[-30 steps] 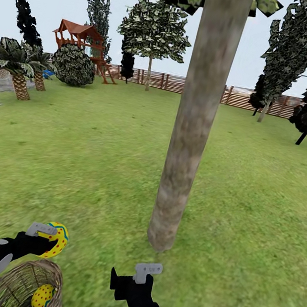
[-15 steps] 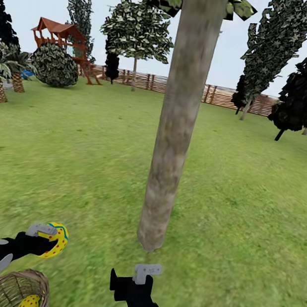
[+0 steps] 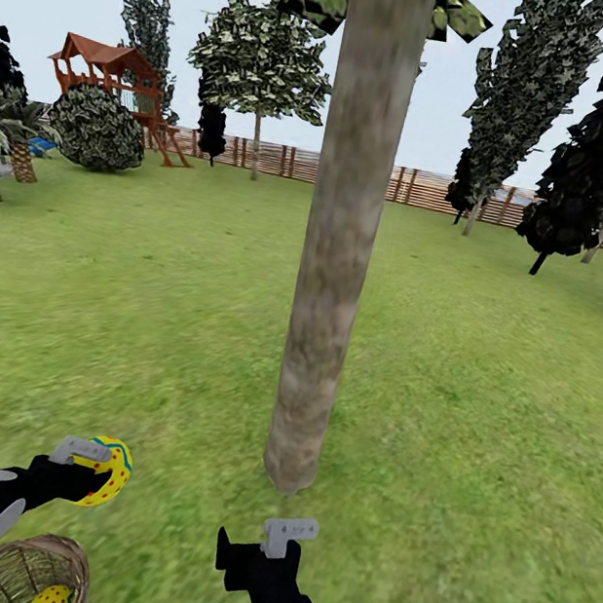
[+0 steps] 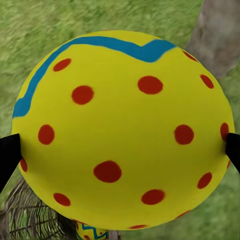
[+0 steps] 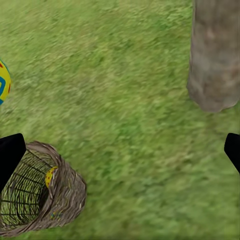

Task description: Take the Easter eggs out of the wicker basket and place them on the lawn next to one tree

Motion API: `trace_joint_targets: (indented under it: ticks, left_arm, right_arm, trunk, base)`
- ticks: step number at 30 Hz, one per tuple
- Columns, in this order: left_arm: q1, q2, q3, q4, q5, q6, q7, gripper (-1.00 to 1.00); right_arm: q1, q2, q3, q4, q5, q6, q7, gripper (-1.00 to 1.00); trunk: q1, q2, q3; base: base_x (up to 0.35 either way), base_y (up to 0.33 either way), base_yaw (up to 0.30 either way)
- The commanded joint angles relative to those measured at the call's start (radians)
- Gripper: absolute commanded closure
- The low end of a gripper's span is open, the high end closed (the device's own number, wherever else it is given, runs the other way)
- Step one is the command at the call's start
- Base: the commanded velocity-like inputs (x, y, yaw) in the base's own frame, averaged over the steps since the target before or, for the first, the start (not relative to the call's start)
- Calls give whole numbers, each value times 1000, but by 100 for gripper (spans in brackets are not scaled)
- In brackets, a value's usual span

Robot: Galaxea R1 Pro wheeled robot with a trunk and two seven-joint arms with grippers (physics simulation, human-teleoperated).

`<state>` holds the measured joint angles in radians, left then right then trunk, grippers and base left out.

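Patchy lawn [image 3: 478, 422], round dotted egg [image 4: 125, 130]

Tree trunk [image 3: 336, 248] blocks ahead; lawn [image 3: 478, 422] open around.

Left arm reaching in from about 7 o'clock of the head view, black, ending in the left gripper [image 3: 98, 472] clamped on a yellow dotted egg [image 3: 110, 473], fingertips [image 4: 9, 152] pressed against its two sides. Right arm coming up from about 6 o'clock, right gripper [image 3: 290, 529] empty, fingers spread wide apart, pointed forward and down.
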<state>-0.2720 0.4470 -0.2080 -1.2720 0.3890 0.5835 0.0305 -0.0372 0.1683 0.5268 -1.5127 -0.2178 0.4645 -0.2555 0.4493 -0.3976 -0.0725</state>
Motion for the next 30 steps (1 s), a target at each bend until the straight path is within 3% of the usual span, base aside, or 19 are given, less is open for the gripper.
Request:
trace_joint_targets:
  ticks: [1,8,20,30]
  left_arm:
    - [-1,1,-2,-1,5,4,3,100]
    - [-1,0,-5,-1,5,4,6,100]
    - [-2,-3,-6,-1,5,5,8,100]
    - [-2,-4,-7,1,5,4,8,100]
  right_arm:
    - [-1,0,1,-1,-11,3,-10,-100]
    - [-1,0,2,-1,-12,3,-8,-100]
    - [-1,0,1,-1,-13,3,-9,-100]
    - [-1,0,1,-1,-13,3,-9,-100]
  trunk:
    - [1,-2,-2]
    - [1,-2,-1]
    - [1,-2,14]
    - [1,-2,27]
  base:
    - [0,0,0]
    - [0,0,-37]
    - [0,-5,-207]
    - [0,-247,-217]
